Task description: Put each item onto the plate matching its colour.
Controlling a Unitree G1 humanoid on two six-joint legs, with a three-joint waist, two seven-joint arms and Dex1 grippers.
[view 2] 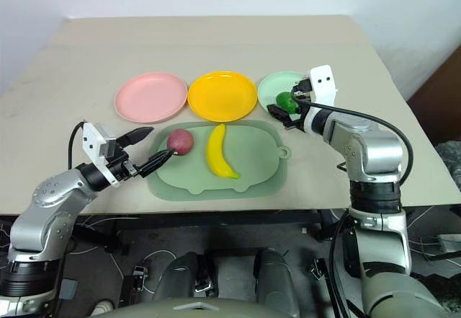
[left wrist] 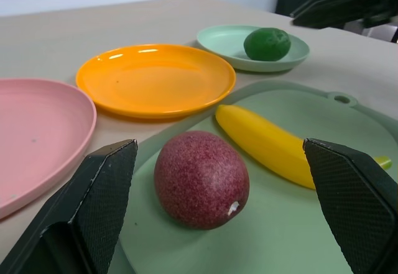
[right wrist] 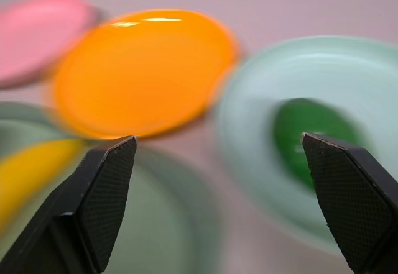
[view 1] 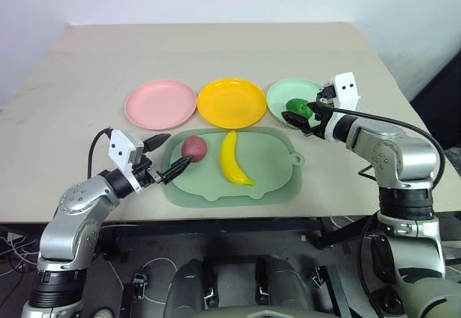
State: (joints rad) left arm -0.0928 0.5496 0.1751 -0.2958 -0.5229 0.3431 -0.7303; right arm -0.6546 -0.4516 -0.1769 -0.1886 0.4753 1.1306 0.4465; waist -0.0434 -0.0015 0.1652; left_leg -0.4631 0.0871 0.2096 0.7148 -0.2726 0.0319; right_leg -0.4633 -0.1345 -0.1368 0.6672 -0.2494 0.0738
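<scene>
Banana (view 1: 234, 159) lies just right of the red fruit (view 1: 194, 148), blocking that side; fruit's left and front open. Desk (view 1: 86, 65) beyond the fruit holds the pink and yellow plates.

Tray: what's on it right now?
The tray holds the red-purple fruit and the banana, lying side by side and apart. The green fruit is not on it; it sits on the green plate. The tray surface around the two fruits is bare.

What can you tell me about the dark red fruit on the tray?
The dark red-purple toy fruit is roundish, finely speckled, with a small pale nub at one end. It lies on the pale green tray, near the corner closest to the pink plate, apart from the banana. The left hand is open around it, not gripping.
</scene>
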